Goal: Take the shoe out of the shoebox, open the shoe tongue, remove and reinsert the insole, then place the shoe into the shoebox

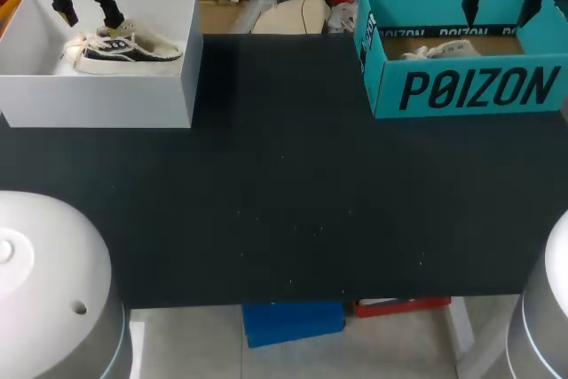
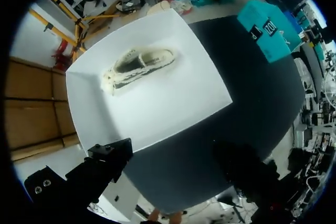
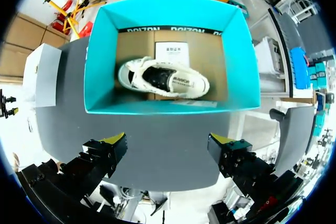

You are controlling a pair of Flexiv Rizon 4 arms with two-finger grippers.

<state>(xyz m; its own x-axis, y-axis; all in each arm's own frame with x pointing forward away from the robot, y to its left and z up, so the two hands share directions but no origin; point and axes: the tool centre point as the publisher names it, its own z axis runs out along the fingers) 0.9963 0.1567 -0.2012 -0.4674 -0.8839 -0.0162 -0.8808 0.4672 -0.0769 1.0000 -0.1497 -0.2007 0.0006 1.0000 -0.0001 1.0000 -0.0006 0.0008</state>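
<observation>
so, the black counter [image 1: 284,201] carries two boxes at its far edge. the white box [image 1: 98,99] stands at about 10 o'clock in the head view, and the teal box [image 1: 470,86] at about 2 o'clock, well apart from it.

in the white box lies the dark shoe [image 1: 129,49], black and cream, upright on its sole with the opening up. its length runs along the 9-to-3 line. the left claw [image 1: 89,13] hangs over it with its fingers spread wide. from the left wrist the dark shoe [image 2: 139,66] sits well ahead of the left claw [image 2: 173,153], apart from both fingers, on the bare floor of the white box [image 2: 173,108].

in the teal box rests the white shoe [image 1: 439,51], also on its sole and also laid along 9 to 3. the right claw [image 1: 504,2] hangs above this box, fingers likewise spread. from the right wrist the white shoe [image 3: 163,77] lies ahead of the right claw [image 3: 168,142], down on the brown floor inside the teal box [image 3: 100,51], and neither yellow tip touches it. a paper sheet [image 3: 172,51] lies flat just beyond the shoe, against the box's far wall.
</observation>
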